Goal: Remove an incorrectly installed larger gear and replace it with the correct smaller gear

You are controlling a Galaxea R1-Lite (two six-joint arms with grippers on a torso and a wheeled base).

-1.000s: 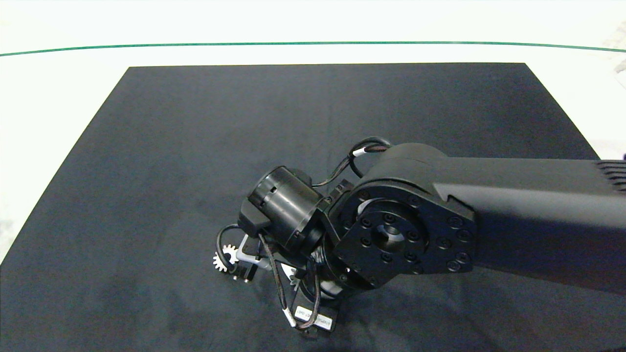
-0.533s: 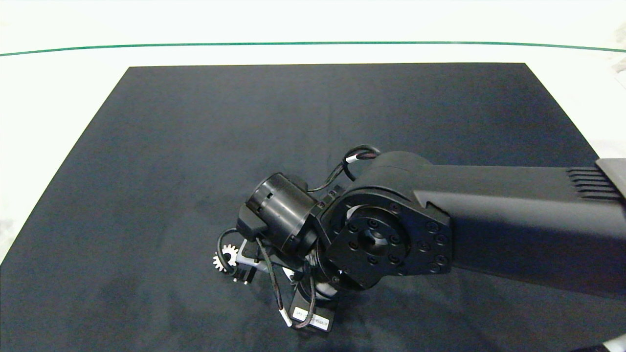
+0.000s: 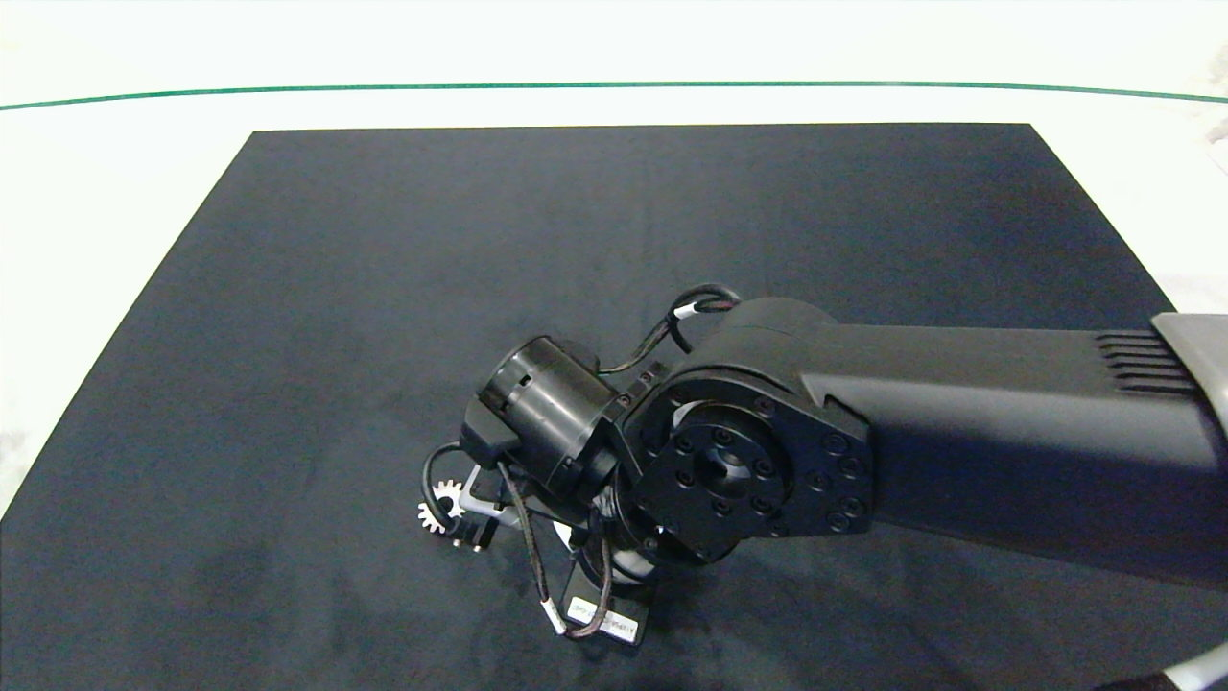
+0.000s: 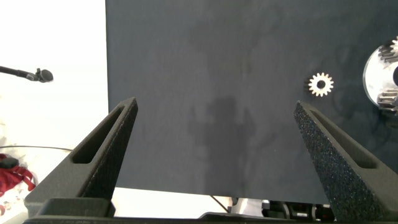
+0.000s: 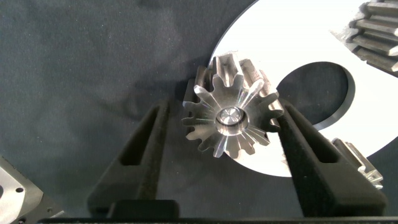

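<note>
The right gripper (image 5: 219, 134) has its two grey padded fingers (image 5: 144, 155) partly open, one on either side of the larger gear (image 5: 229, 117), a silver metal wheel with long pointed teeth that sits on a pin at the rim of a round silver base plate (image 5: 292, 56). The gear lies squarely between the pads, its tooth tips close to each but not pressed, so nothing is gripped; its axis points straight up at the wrist camera, leaving any pair of opposite teeth as a fair bite. Closing inward looks like the whole of the next move. Two short-toothed gears (image 5: 376, 25) stand elsewhere on that plate. The smaller gear (image 4: 321, 84), silver and blunt-toothed, lies flat on the black mat (image 3: 403, 288) just beside the plate. The left gripper (image 4: 214, 130) hangs released, well away from the plate, so the right arm is far nearer.
</note>
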